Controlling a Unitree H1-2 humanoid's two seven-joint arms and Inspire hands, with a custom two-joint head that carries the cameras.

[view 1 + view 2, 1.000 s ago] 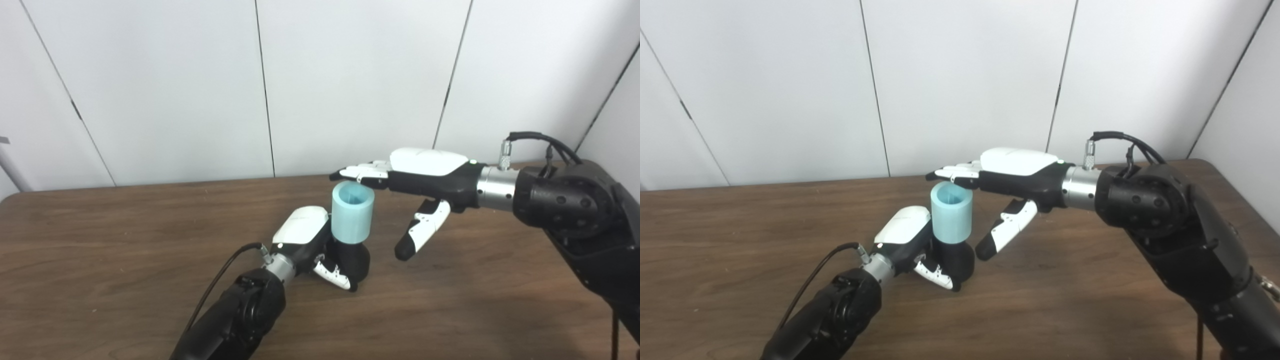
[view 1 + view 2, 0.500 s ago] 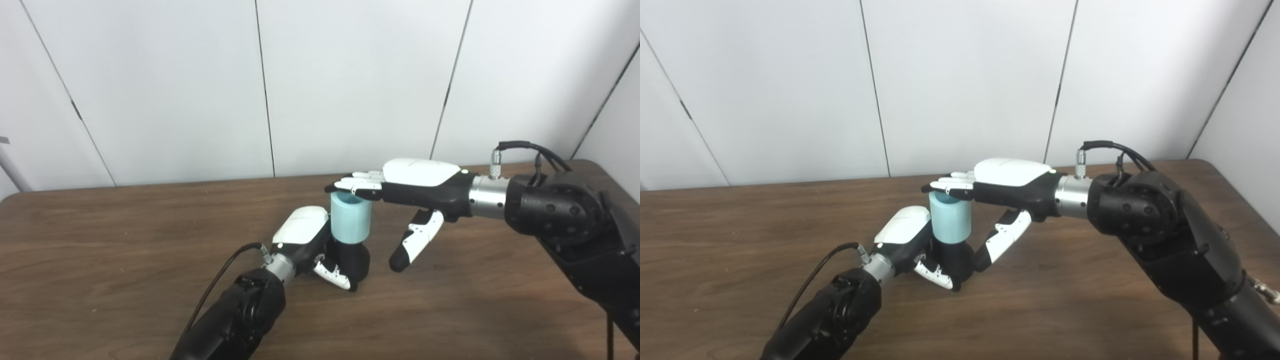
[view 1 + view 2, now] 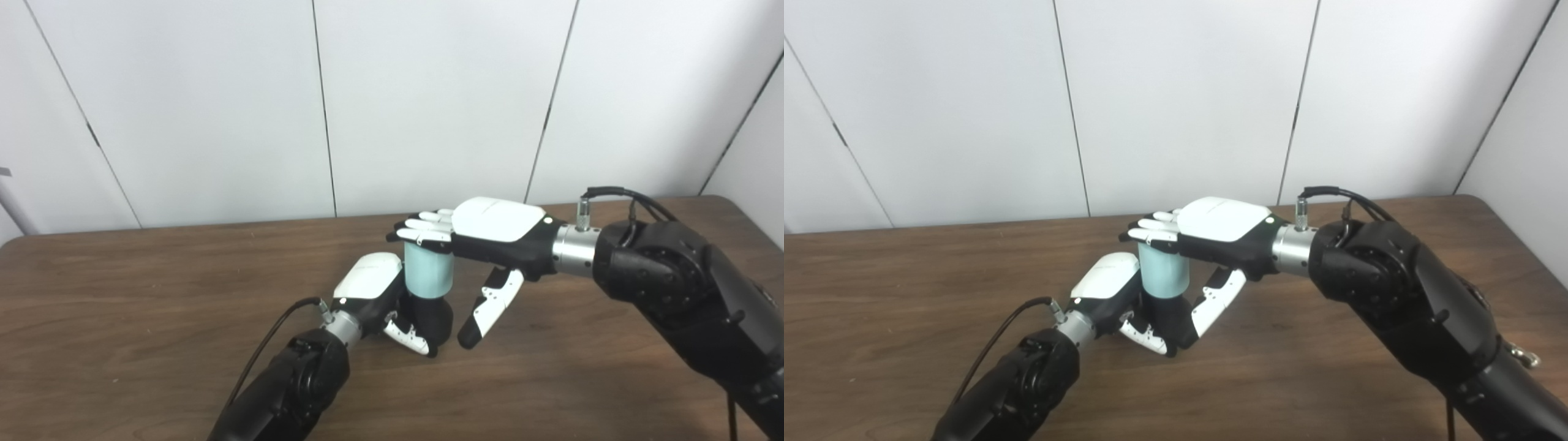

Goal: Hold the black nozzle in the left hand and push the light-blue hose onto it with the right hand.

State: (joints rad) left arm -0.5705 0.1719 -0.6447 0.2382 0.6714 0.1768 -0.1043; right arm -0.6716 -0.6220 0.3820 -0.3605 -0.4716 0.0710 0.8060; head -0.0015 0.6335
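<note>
Left eye view — right hand hides hose top.

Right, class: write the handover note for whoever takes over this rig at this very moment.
Left hand: shut on the black nozzle, standing upright on the table.
Right hand: open, fingers flat over the top of the light-blue hose, thumb hanging beside it.
Done: hose sits upright on the nozzle.
Left: press down until seated; how far on it is cannot be seen.

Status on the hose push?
Left hand shut on black nozzle. Right hand open, fingers flat atop light-blue hose. Hose upright on nozzle. Nothing in the way.
</note>
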